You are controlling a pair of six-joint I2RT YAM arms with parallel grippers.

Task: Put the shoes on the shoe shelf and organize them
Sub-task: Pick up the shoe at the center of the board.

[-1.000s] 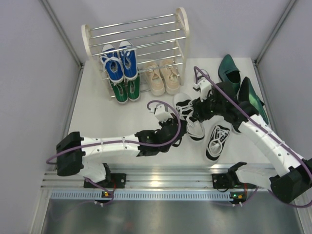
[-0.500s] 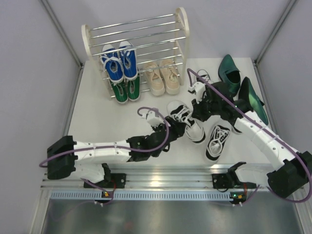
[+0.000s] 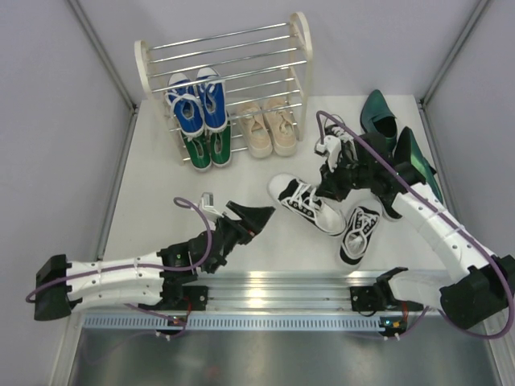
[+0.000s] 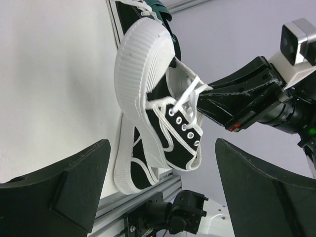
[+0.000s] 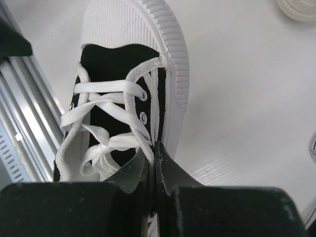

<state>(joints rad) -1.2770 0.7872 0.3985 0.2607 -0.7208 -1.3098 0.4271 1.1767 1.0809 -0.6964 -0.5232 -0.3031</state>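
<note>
The left arm (image 3: 121, 273) lies low along the near edge, and the left gripper (image 3: 253, 219) points toward the middle with its jaws spread wide. The right arm (image 3: 434, 225) reaches forward and bends left, and the right gripper (image 3: 324, 191) is pinched tight on the black-and-white sneaker (image 3: 306, 205) at its collar

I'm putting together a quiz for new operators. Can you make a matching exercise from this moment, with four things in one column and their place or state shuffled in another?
1. blue sneakers
2. dark green dress shoes
3. left gripper
4. right gripper

A. shut on the black-and-white sneaker
B. on the table, right of the shoe shelf
C. open, holding nothing
D. on the shoe shelf

Pairs: 1-D, 2-B, 3-C, 4-A
</note>
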